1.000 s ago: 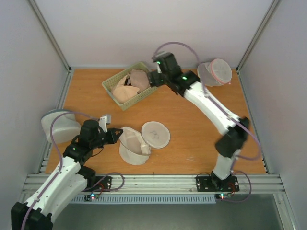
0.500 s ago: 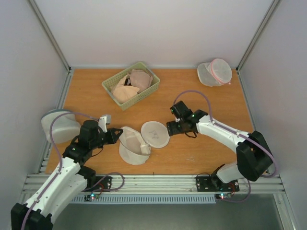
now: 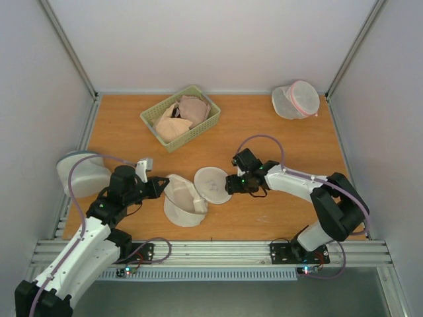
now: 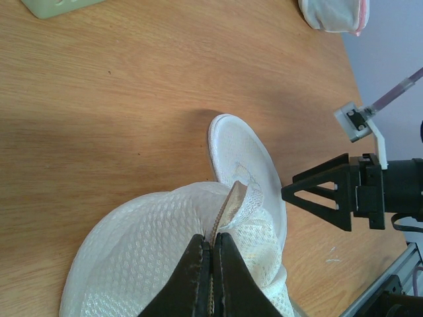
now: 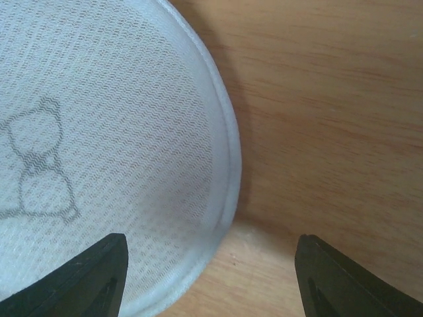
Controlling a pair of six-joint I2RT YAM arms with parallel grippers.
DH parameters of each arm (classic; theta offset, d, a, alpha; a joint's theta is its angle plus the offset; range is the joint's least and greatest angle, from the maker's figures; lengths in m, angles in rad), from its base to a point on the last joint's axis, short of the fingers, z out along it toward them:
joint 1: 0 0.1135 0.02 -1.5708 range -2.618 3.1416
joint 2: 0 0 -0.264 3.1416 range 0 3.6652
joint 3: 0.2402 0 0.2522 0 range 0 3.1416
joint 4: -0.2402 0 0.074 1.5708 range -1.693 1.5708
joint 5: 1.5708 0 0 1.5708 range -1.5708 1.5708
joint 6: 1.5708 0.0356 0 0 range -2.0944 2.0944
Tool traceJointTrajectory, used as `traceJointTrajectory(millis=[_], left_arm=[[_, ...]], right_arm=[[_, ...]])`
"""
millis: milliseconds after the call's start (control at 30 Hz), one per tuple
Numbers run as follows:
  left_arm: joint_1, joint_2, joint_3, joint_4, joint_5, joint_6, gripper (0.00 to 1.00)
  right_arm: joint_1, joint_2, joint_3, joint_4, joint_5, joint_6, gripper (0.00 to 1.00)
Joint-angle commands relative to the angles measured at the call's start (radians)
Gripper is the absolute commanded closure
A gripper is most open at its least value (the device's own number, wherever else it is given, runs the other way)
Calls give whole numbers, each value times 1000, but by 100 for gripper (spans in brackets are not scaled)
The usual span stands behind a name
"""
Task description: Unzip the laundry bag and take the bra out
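The laundry bag (image 3: pixel 180 206) lies open near the table's front, its round lid (image 3: pixel 213 185) folded out to the right. My left gripper (image 3: pixel 160 187) is shut on the bag's beige zip edge (image 4: pixel 232 201), the jaws (image 4: pixel 213 239) pinched tight on the tape. My right gripper (image 3: pixel 228 183) is low at the lid's right rim. Its jaws (image 5: pixel 210 241) are open and straddle the rim (image 5: pixel 225 165), touching nothing. A bra outline (image 5: pixel 39 165) is printed on the lid. No bra shows in the bag. Beige garments (image 3: pixel 180 119) that look like bra cups lie in the basket.
A green basket (image 3: pixel 151 117) stands at the back left. A white mesh bag with a pink zip (image 3: pixel 295 99) sits at the back right. A greyish-white mesh bag (image 3: pixel 79 173) lies by the left edge, beside my left arm.
My right arm swung from over the basket down to the lid's right rim, and its jaws have narrowed somewhat. The left gripper has kept its hold and place.
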Motion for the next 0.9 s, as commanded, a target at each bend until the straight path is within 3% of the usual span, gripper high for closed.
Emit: traceJointTrajectory(millis=[0, 400, 533, 633, 867], left_arm=[[6, -13, -10, 43, 0, -14, 99], [6, -11, -9, 39, 0, -12, 99], [5, -11, -9, 39, 0, -12, 99], [6, -13, -10, 40, 1, -12, 99], [6, -11, -10, 42, 5, -13, 99]], right_arm=[[6, 34, -19, 95, -55, 13, 31], [0, 87, -30, 163, -73, 12, 60], [-1, 92, -33, 171, -68, 10, 76], [-1, 91, -33, 176, -60, 6, 98], [-3, 31, 2, 148, -8, -36, 99]])
